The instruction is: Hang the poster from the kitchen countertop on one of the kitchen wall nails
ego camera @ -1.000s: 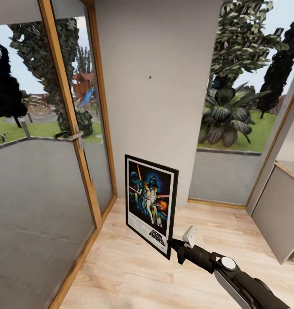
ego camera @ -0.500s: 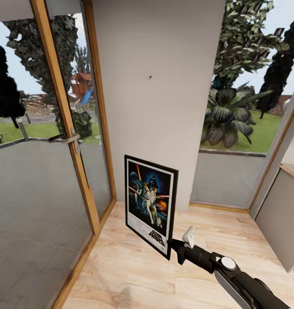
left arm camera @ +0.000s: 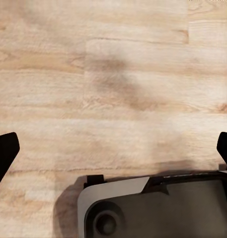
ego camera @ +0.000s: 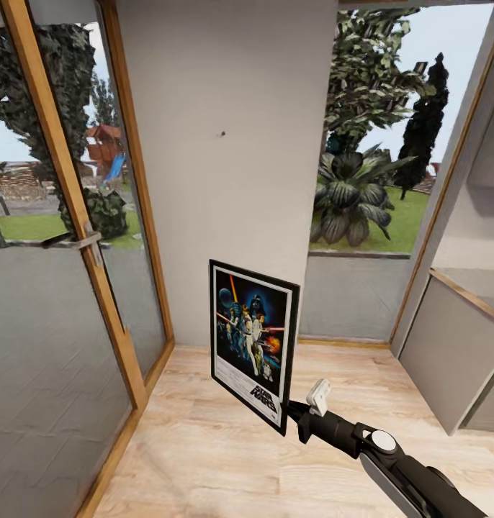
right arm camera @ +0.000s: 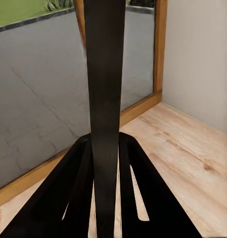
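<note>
Change: the head view has swung since the earlier frames, so the wall nail [ego camera: 223, 134] and window frame [ego camera: 67, 201] sit further left; the poster [ego camera: 253, 344] keeps its place in the picture.
Poster: upright, low before the off-white wall [ego camera: 225, 79], well below the nail.
Writing: STAR WARS logo.
Right gripper [ego camera: 294, 416]: clamped on the poster's lower corner.
Left gripper [left arm camera: 113, 148]: spread wide over plank floor [left arm camera: 113, 74].
Hidden: fingertips cut off at picture's edges.
</note>
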Tool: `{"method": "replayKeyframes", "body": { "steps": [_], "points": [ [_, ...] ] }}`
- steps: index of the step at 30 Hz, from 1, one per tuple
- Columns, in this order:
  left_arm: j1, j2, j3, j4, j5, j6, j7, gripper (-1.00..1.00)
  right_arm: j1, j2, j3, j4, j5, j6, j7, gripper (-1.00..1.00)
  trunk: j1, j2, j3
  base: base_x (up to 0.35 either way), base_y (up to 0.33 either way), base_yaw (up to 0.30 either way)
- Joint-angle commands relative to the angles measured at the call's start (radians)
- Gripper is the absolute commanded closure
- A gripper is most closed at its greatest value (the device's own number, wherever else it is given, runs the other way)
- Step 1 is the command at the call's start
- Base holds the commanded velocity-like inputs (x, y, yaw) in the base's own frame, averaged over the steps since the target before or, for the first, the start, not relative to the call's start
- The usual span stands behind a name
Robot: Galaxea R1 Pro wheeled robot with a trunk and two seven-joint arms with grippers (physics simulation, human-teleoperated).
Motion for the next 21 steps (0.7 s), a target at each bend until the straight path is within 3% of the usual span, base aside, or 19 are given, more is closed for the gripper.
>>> {"method": "replayKeyframes", "body": {
  "steps": [1,21],
  "points": [
    [0.0,-0.001,0.006,-0.002,-0.011,-0.004,-0.006,-1.0,-0.002,-0.001,0.004,0.001,-0.01,-0.003,0.003,1.0,0.001,-0.002,-0.002,0.181,0.0,-0.106],
    [0.0,-0.001,0.006,-0.002,-0.01,-0.004,-0.008,-1.0,-0.002,-0.001,0.004,0.001,-0.01,-0.008,0.001,1.0,0.001,-0.002,-0.001,0.325,0.0,-0.008]
  ]
}}
